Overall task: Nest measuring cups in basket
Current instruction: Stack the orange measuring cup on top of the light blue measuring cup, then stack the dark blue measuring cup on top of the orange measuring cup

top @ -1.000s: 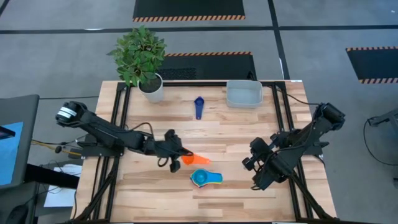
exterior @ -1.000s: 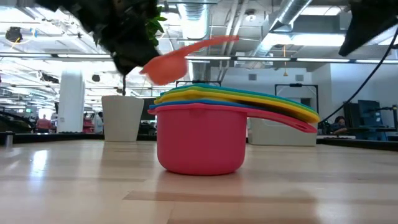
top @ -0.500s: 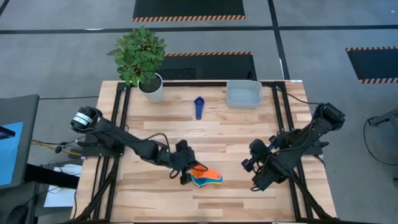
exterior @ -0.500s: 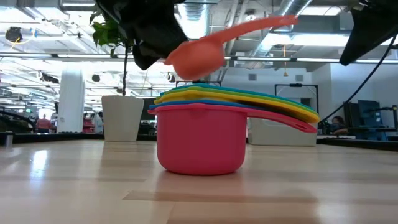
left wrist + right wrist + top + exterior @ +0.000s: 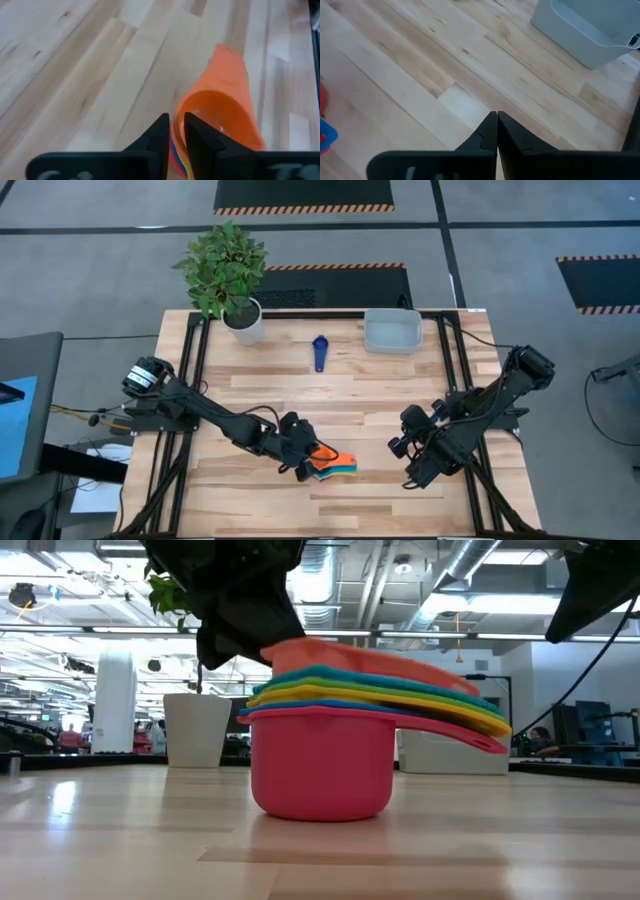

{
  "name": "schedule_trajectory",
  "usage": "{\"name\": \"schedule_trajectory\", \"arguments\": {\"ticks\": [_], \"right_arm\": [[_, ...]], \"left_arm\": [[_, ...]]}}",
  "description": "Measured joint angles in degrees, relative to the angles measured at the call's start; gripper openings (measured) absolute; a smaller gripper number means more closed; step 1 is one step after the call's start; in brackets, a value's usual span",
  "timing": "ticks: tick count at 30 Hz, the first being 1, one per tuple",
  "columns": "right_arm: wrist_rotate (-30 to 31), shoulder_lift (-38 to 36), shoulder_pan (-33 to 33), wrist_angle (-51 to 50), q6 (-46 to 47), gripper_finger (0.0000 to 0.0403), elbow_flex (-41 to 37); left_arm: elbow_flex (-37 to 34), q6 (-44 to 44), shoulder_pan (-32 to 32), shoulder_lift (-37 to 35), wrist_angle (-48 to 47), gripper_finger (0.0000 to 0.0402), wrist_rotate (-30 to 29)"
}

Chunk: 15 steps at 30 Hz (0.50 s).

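A stack of nested measuring cups (image 5: 320, 765) stands on the table's near middle, a red cup at the bottom and coloured rims above it. The orange cup (image 5: 350, 655) sits on top, its handle (image 5: 231, 65) lying along the other handles. My left gripper (image 5: 303, 460) is at the stack's left side, shut on the orange cup's rim. A dark blue cup (image 5: 320, 352) lies alone farther back. At the far right stands the grey-blue basket (image 5: 392, 331) with nothing in it. To the right of the stack my right gripper (image 5: 405, 417) hangs shut and touches nothing. My left gripper has the orange cup's rim (image 5: 178, 111), on the side opposite its handle, between its two fingers: one finger (image 5: 200, 137) inside the bowl, the other outside. The fingers slant down from the table's left. The cup sits nested in the stack, about level.
A white pot with a green plant (image 5: 243, 320) stands at the far left corner. Bare wood lies between the stack and the basket (image 5: 590, 30). Black frame rails run along both table sides.
My left gripper has carried the orange cup toward the table's near edge and right, and down. The cup, held tilted above the stack with its handle raised, now sits on top of the stack with its handle lowered onto the others.
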Motion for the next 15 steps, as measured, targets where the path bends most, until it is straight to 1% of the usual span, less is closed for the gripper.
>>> {"name": "schedule_trajectory", "arguments": {"ticks": [4,7,11,13,15], "right_arm": [[0.2,0.0,-0.1,0.0,0.0,0.0023,0.0],[1.3,0.0,-1.1,0.2,1.6,0.0028,0.0],[1.3,0.0,-3.3,0.8,2.3,0.0040,0.0],[1.7,0.0,-4.8,1.0,2.1,0.0047,0.0],[2.2,0.0,-7.1,2.6,-0.3,0.0054,0.0]], "left_arm": [[0.0,-1.4,0.0,0.0,0.1,0.0067,1.7],[0.0,0.6,0.0,0.0,0.7,0.0078,4.7],[0.0,1.1,0.0,0.0,1.1,0.0084,8.7],[0.0,2.0,0.0,0.0,1.0,0.0084,9.0],[0.0,3.4,-0.2,-0.2,0.7,0.0083,8.8]]}}
